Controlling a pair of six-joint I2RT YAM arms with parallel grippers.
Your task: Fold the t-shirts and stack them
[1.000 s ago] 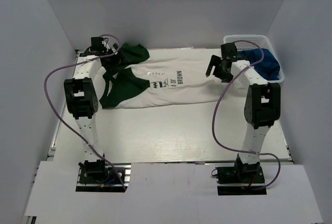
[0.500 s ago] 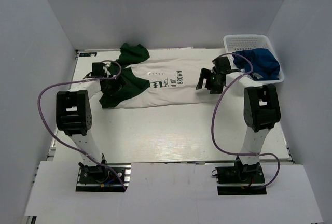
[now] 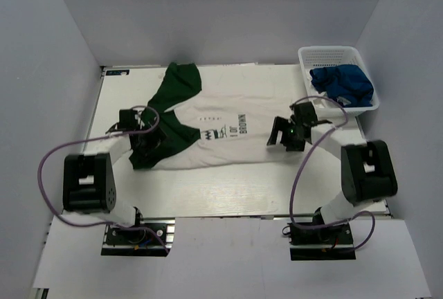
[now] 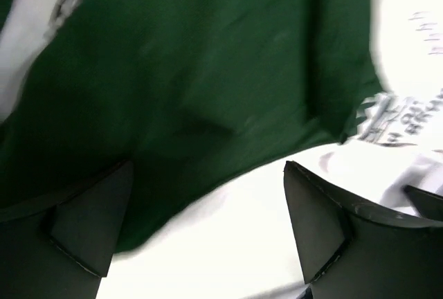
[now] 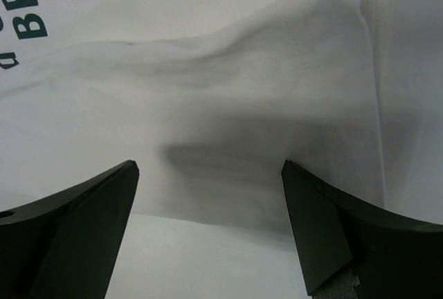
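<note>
Two shirts are in sight, one spread out and one bundled. The white shirt point(image 3: 228, 109) lies flat across the middle of the table point(image 3: 228, 188), with its collar end to the left and its hem to the right. Its far green sleeve point(image 3: 181, 81) reaches toward the far left corner. Its near green sleeve point(image 3: 172, 136) is folded in against the body on the near left. The dark chest print point(image 3: 227, 131) sits about midway along the cloth, though the overhead view is too small to read it. The blue shirt point(image 3: 344, 84) is heaped in the white mesh basket point(image 3: 329, 53) at the far right corner, well apart from the white shirt. The left gripper point(image 3: 154, 141) is low over the near green sleeve. In the left wrist view the left gripper point(image 4: 208, 167) has its fingers spread wide, with the edge of the green sleeve point(image 4: 173, 70) and white cloth lying between them. That picture is blurred, so contact with the cloth cannot be judged. The right gripper point(image 3: 280, 135) is at the near right part of the shirt, close to the hem. In the right wrist view the right gripper point(image 5: 210, 165) is also spread wide and holds nothing. It sits over rumpled white cloth point(image 5: 208, 70) whose near edge runs between the fingers, with bare table beyond that edge. Part of the print point(image 5: 28, 19) shows at the top left of that view.
</note>
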